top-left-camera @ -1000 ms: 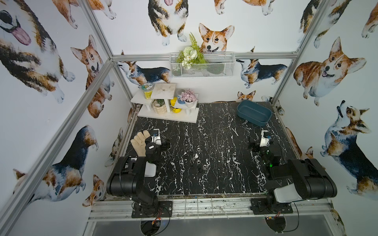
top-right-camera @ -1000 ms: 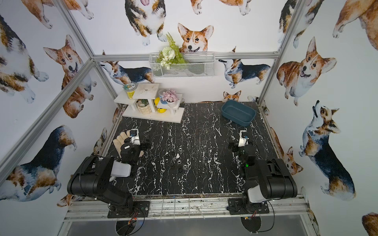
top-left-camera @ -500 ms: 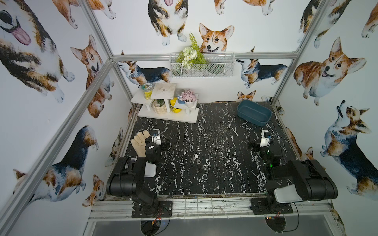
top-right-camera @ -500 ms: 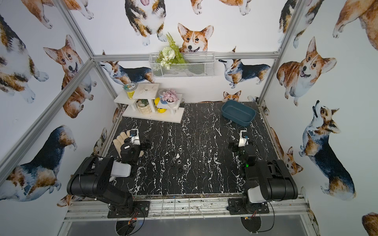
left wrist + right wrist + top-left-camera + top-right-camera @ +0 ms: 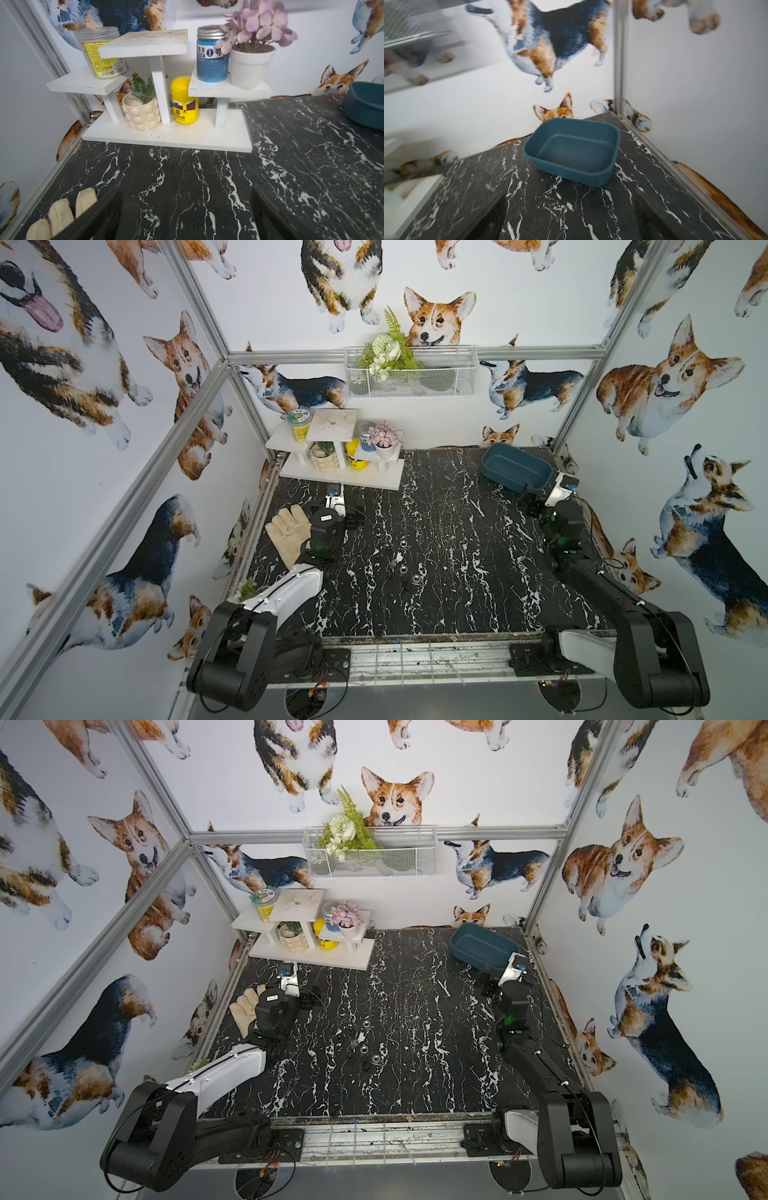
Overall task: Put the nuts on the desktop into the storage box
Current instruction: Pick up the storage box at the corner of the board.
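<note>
Several small nuts (image 5: 402,569) (image 5: 363,1049), some silver and some dark, lie scattered on the black marble desktop (image 5: 457,522) near its middle. The teal storage box (image 5: 515,466) (image 5: 482,946) sits empty at the back right; the right wrist view shows its inside (image 5: 575,153) bare. My right gripper (image 5: 531,502) (image 5: 571,214) hovers open just in front of the box, nothing between its fingers. My left gripper (image 5: 354,519) (image 5: 187,209) is open over bare desktop at the left, back-left of the nuts. No nut shows in either wrist view.
A beige work glove (image 5: 286,531) (image 5: 60,212) lies beside the left gripper by the left wall. A white stepped shelf (image 5: 345,479) (image 5: 166,137) with jars and plant pots fills the back left. A wire basket (image 5: 409,373) hangs on the back wall.
Both arms have stretched out from the front edge. The right gripper has moved back toward the storage box, the left a little toward the shelf. Both stay open.
</note>
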Motion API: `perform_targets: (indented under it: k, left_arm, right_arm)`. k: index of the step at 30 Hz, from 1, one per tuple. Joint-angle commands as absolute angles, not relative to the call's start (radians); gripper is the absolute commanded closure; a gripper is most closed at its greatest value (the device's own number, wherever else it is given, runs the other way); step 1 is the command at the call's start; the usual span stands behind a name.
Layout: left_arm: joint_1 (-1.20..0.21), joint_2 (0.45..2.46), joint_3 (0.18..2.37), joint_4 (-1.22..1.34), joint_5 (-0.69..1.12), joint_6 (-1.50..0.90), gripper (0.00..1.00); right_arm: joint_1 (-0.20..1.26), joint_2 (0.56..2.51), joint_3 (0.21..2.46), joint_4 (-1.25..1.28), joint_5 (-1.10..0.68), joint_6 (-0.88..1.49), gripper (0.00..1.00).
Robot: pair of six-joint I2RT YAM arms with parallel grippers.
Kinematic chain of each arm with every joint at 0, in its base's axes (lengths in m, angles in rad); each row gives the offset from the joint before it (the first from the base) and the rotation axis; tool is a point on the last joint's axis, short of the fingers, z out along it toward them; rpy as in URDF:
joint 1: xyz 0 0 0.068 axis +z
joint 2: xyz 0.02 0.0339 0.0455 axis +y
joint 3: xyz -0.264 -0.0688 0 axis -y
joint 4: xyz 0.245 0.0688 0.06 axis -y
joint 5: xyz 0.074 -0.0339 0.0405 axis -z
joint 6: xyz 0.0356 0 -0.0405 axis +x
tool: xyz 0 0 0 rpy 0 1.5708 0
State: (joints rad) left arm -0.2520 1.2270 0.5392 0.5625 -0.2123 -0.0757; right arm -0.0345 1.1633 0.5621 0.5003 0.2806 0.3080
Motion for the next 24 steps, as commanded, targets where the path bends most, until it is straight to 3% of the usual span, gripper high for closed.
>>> perform_targets:
  k: [1, 7, 8, 13, 19, 24]
  left_arm:
    - [-0.256, 1.193, 0.624, 0.312, -0.128, -0.257, 0.00]
    - [-0.224, 1.106, 0.775, -0.029, -0.222, -0.647, 0.00]
    - [-0.190, 1.092, 0.783, -0.052, -0.157, -0.671, 0.00]
    - [-0.138, 1.037, 0.788, -0.085, 0.053, -0.591, 0.00]
    - [-0.151, 1.008, 0.767, -0.101, 0.251, -0.482, 0.00]
    - [-0.208, 0.960, 0.754, -0.112, 0.262, -0.376, 0.00]
  right_arm:
    - [-0.036, 1.214, 0.664, 0.137, 0.468, 0.524, 0.00]
    - [-0.041, 1.407, 0.870, -0.089, 0.445, 0.580, 0.00]
    - [-0.044, 1.442, 0.908, -0.130, 0.454, 0.611, 0.00]
    - [-0.089, 1.580, 1.106, -0.292, 0.420, 0.734, 0.00]
    - [-0.178, 1.715, 1.235, -0.378, 0.230, 0.854, 0.05]
    - [-0.188, 1.844, 1.361, -0.433, 0.197, 0.867, 0.13]
